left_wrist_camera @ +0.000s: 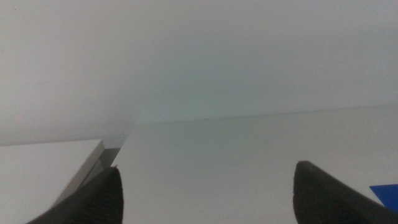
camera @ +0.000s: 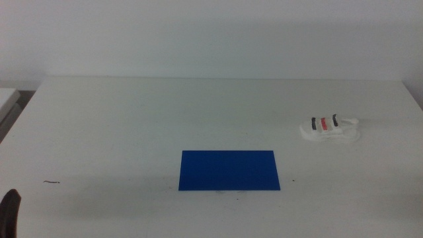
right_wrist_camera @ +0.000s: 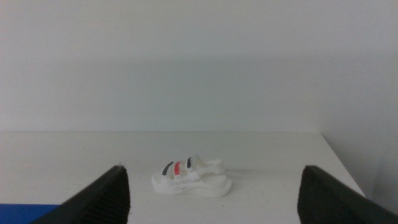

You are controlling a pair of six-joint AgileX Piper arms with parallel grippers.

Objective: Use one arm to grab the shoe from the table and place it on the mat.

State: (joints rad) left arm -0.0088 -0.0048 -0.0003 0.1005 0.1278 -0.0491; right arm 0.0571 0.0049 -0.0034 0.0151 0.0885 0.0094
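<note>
The right gripper [right_wrist_camera: 214,198], its dark jaws spread wide and empty, faces the small white thick-soled sandal [right_wrist_camera: 191,177] with dark and red straps. It lies on the white table's [camera: 132,125] right side, well apart from the flat dark-blue rectangular mat [camera: 229,170] at the near middle. The left gripper [left_wrist_camera: 205,196] waits near-left, jaws spread. No writing is readable.

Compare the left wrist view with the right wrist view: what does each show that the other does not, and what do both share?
Only the left wrist view shows the left gripper, open and holding nothing, and a second white surface beside the table's edge.

Only the right wrist view shows the shoe, upright on the table ahead of the open right gripper, which is not touching it.

Both show the white table, a plain pale wall behind it, and a corner of the blue mat at the picture's edge.
</note>
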